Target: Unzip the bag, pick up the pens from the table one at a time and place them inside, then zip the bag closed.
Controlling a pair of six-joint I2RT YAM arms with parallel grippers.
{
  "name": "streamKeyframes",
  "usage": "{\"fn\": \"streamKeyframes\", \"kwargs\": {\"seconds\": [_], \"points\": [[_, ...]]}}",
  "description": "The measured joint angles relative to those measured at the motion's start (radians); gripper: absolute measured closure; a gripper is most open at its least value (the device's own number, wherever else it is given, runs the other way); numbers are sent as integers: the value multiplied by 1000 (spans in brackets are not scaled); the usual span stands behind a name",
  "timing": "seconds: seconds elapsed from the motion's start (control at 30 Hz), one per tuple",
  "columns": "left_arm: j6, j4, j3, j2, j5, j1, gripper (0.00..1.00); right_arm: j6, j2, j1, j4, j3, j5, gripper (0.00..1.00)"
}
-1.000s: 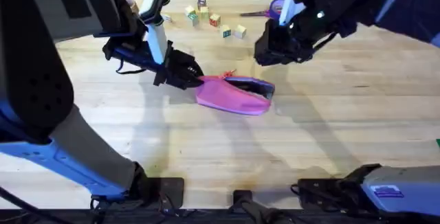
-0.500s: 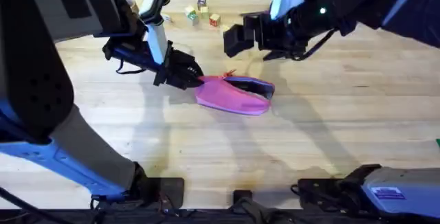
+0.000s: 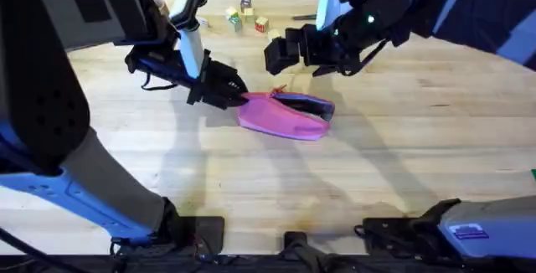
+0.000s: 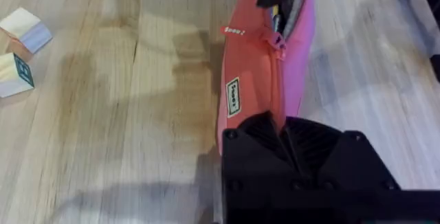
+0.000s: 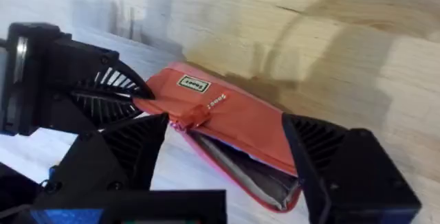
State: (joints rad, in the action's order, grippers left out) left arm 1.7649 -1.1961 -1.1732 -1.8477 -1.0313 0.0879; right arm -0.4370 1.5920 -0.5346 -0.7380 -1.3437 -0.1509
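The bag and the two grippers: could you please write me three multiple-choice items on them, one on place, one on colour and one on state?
1. Which gripper clamps the bag's end? A left B right C neither
2. What colour is the bag? A blue B pink C green
3. How is the zip? A fully shut B partly open C torn off

Key: 1 A, the left gripper pinches the bag's end on the table, while the right gripper hovers open above it. 2 B, the fabric is bright pink. 3 B, the bag gapes at the end away from the left gripper.
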Motion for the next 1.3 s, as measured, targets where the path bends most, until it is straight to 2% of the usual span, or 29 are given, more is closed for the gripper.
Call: {"fn": "streamKeyframes", "kwargs": {"seconds": [0.73,0.97,1.1,1.2,1.3], "points": [[0,0,0,0,4,0,958,19,118,-82,28,0,-2,4],[0,-1,0,0,8,1,958,19,120,-100,31,0,2,17],[0,-1,0,0,7,1,958,19,120,-104,36,0,-4,210],[0,-1,0,0,6,1,958,19,120,-108,41,0,-11,425],[0,-1,0,0,7,0,958,19,120,-111,42,0,-14,581]]}}
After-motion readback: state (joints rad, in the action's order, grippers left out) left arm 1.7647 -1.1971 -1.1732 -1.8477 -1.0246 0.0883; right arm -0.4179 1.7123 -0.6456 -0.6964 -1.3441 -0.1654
